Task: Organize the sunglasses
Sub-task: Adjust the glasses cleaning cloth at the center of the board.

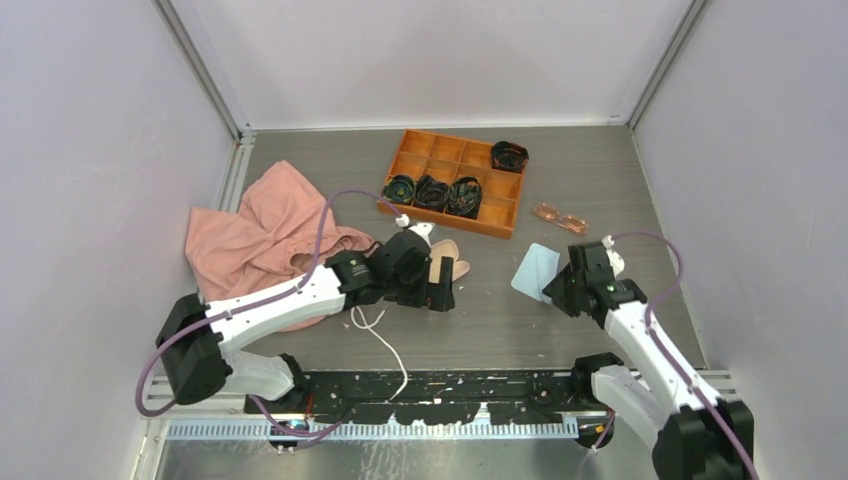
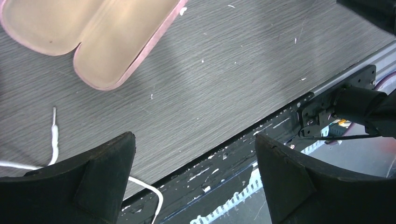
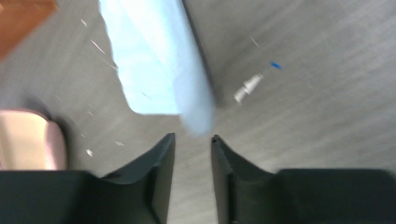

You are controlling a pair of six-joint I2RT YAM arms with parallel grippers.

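The sunglasses, with pinkish-orange lenses, lie on the table right of the tray, clear of both grippers. The pink case lies open; the left wrist view shows its two empty halves. My left gripper is beside the case, open wide and empty. The light blue cloth has a flap sticking up. My right gripper is at its near edge, its jaws a narrow gap apart with nothing between them. The cloth's corner lies just beyond the tips.
An orange wooden tray at the back holds dark bundles in several compartments. A pink garment is heaped at the left. A white cord lies near the front edge. A small white scrap lies beside the cloth.
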